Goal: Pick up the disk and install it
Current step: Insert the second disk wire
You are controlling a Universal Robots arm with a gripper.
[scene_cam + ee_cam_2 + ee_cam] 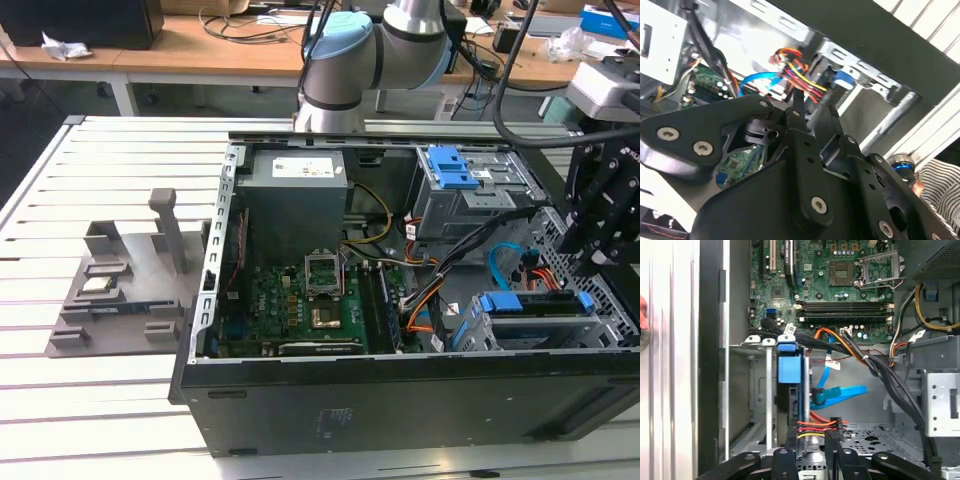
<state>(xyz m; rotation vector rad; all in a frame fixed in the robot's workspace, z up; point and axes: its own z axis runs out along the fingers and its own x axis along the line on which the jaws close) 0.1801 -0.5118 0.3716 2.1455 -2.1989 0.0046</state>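
Observation:
The disk (532, 304) sits in the drive bay at the near corner of the open computer case (400, 395), on the exterior view's right. Its blue carrier frame faces up. In the first wrist view the disk's blue frame (789, 368) stands edge-on between the bay's metal rails. My gripper (588, 255) hovers just above and to the exterior view's right of the bay. Its black fingers (790, 460) are spread apart, open, with nothing held between them. Red, yellow and orange cables (817, 426) lie beneath the fingertips.
A grey cage with a blue latch (452, 170) stands at the case's back right. The motherboard (310, 300) and power supply (295, 195) fill the left half. Black cables (480, 245) cross the middle. A grey fixture with a small chip (97, 285) lies left of the case. A person's hand (642, 315) rests at the table's edge.

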